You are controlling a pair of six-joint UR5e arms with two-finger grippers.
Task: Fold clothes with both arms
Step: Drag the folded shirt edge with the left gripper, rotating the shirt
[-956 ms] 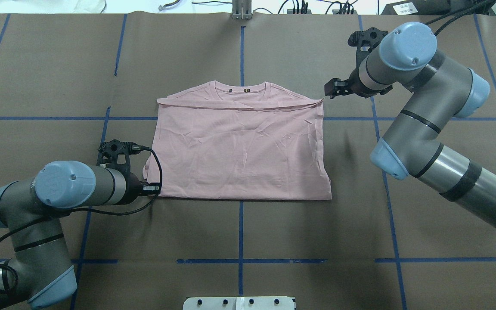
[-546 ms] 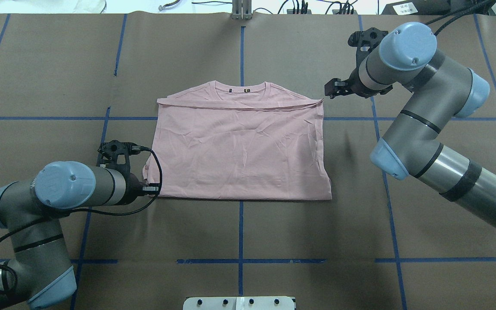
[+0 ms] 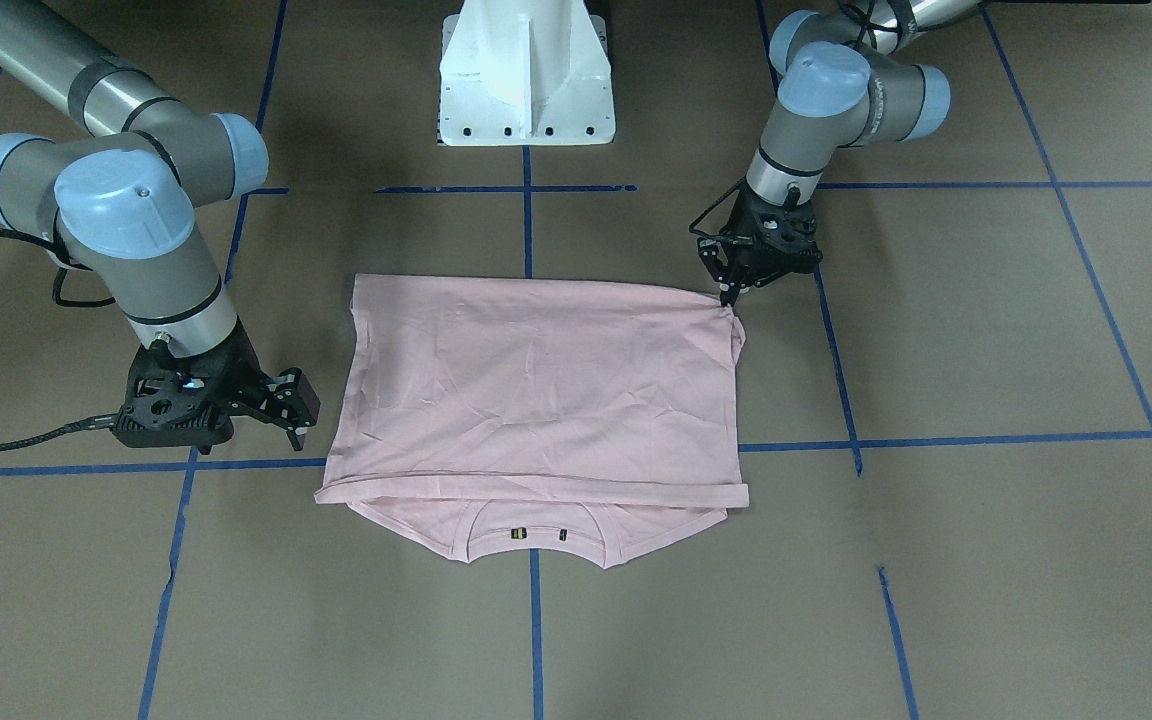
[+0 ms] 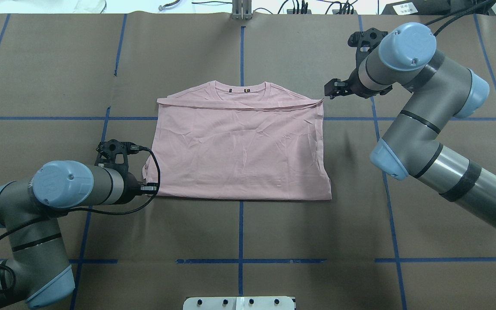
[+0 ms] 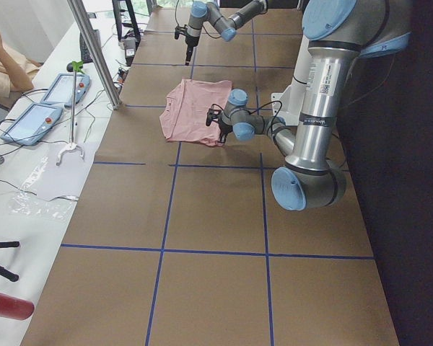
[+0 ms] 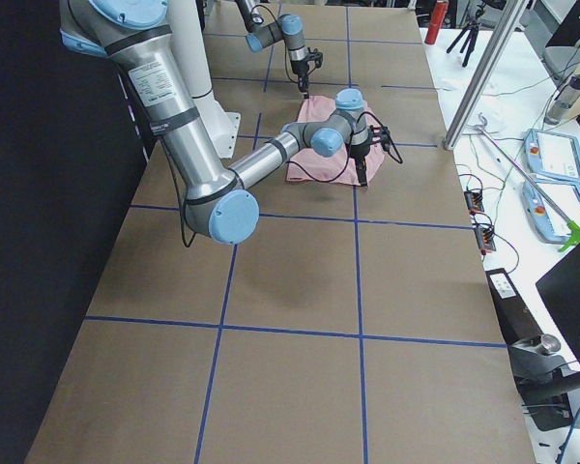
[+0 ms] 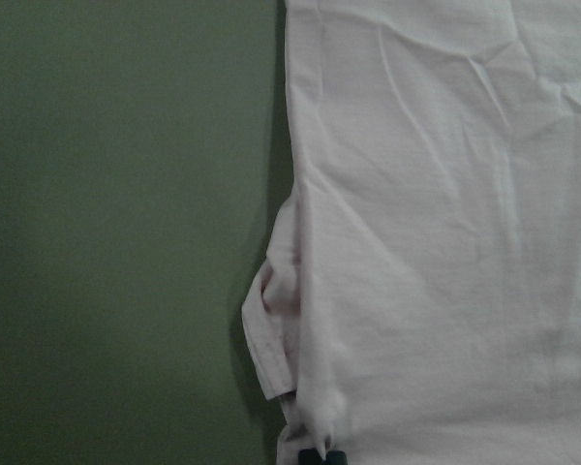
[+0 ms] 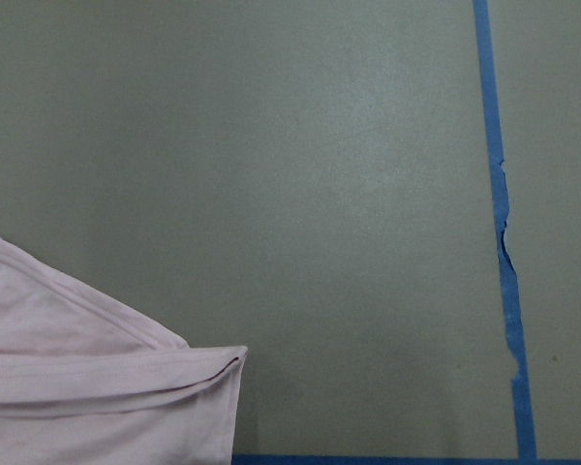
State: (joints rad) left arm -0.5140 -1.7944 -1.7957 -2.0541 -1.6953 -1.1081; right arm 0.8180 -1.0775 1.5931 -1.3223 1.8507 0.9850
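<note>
The light pink T-shirt (image 4: 239, 146) lies folded flat at the table's middle, collar (image 3: 534, 530) on the far side from the robot, print hidden. My left gripper (image 4: 150, 188) sits at the shirt's near left corner. In the front view my left gripper (image 3: 731, 293) is shut on that corner. The left wrist view shows its fingertips (image 7: 320, 453) pinching bunched fabric. My right gripper (image 4: 330, 89) hovers just off the far right corner, open and apart from the cloth. The front view shows my right gripper (image 3: 298, 415) empty. The right wrist view has only the shirt corner (image 8: 174, 373).
Brown paper with blue tape lines (image 4: 240, 224) covers the table (image 4: 274, 232). The white pedestal base (image 3: 526, 70) stands behind the shirt. A side bench with tablets (image 5: 29, 122), a metal post (image 5: 94, 50) and a person's arm (image 5: 0, 58) lies beyond the far edge.
My left arm has shifted slightly to the left, with its gripper still at the shirt's corner. The right arm and the shirt look unchanged.
</note>
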